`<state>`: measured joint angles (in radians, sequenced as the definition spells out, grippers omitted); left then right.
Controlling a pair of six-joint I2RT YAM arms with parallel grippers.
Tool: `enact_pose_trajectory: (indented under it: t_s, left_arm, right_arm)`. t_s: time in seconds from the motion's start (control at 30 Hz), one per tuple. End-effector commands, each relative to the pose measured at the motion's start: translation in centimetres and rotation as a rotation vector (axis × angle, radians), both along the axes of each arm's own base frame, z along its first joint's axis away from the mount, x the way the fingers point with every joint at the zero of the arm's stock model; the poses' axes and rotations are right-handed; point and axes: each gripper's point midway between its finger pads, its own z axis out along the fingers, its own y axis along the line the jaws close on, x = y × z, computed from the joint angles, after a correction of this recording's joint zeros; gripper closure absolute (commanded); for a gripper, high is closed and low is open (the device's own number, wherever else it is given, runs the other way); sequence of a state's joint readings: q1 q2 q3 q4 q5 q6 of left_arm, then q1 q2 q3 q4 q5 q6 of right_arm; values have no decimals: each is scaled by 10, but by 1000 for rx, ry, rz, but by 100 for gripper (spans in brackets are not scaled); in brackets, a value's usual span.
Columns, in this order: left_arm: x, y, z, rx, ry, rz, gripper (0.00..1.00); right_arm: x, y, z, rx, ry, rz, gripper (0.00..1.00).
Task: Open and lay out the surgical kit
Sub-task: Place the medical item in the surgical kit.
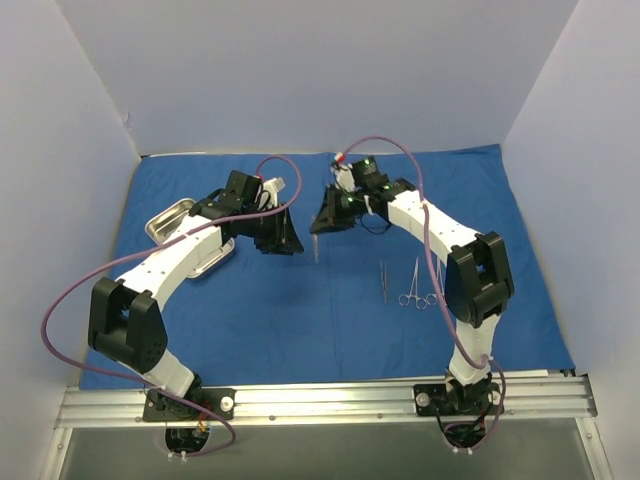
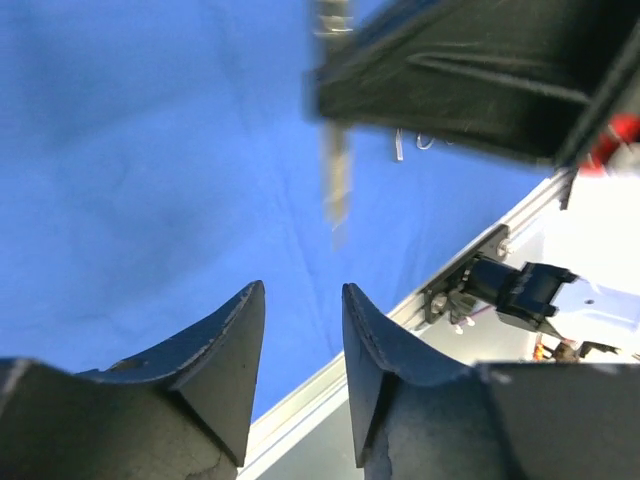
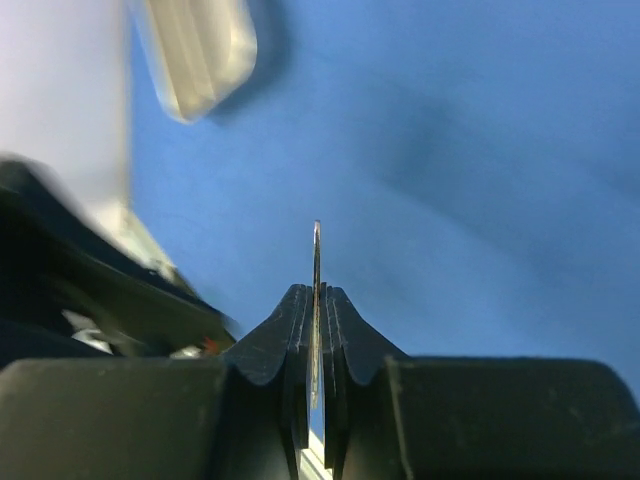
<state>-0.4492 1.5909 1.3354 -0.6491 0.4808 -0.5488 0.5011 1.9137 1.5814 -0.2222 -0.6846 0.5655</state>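
— Hanging where?
— Instrument [image 1: 316, 247] hung upright, pinched in the right gripper [image 3: 316, 300] above mid-cloth [image 1: 300, 320]; laid instruments [image 1: 416, 284] lay nearer, rightward.
— Left gripper [image 2: 303, 305]?
— Spread, empty, just left.

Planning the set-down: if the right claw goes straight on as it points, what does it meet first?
Bare blue cloth, it seems. The right claw, shut on a thin steel instrument, points at open cloth; the instrument's tip would likely touch before the claw does. Depth is unclear.

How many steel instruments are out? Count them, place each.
At least 4 instruments: one in the right gripper, three on the blue cloth beside the right arm, which may hide another.
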Motion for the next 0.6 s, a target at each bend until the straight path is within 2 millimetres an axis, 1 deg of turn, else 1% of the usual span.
enact_pose_trajectory:
  t_s: [0.0, 0.03, 0.07, 0.1, 0.13, 0.17, 0.2, 0.23, 0.3, 0.4, 0.53, 0.57]
  left_arm:
    - [1, 22, 12, 20, -55, 20, 54]
    - [1, 27, 14, 11, -59, 30, 54]
    - [1, 34, 8, 4, -44, 47, 54]
    - [0, 35, 8, -13, -36, 45, 54]
    - [-1, 37, 8, -19, -35, 48, 54]
    - [-1, 39, 8, -20, -36, 52, 54]
    - [-1, 41, 5, -18, -28, 59, 54]
    - [-1, 41, 5, -20, -25, 60, 54]
    - [2, 43, 5, -25, -25, 64, 54]
    - [5, 41, 7, -31, -28, 53, 54]
    - [8, 42, 8, -26, -30, 49, 54]
    - [8, 43, 7, -23, -24, 47, 54]
  right_arm:
    - [-16, -56, -19, -96, 27, 13, 100]
    - [-32, -69, -41, -133, 72, 19, 100]
    - [-39, -78, -37, -149, 18, 46, 100]
    - [-43, -87, -45, -188, 6, 39, 100]
    - [-56, -97, -61, -223, 36, 46, 100]
    - [-61, -101, -62, -231, 27, 51, 100]
    - [-65, -106, -68, -236, 34, 49, 100]
    - [-70, -113, -82, -241, 53, 30, 100]
    - [-74, -115, -90, -239, 59, 22, 100]
    - [-75, -119, -108, -271, 79, 18, 100]
    - [-69, -124, -124, -317, 77, 11, 100]
    - [-69, -127, -130, -334, 90, 10, 100]
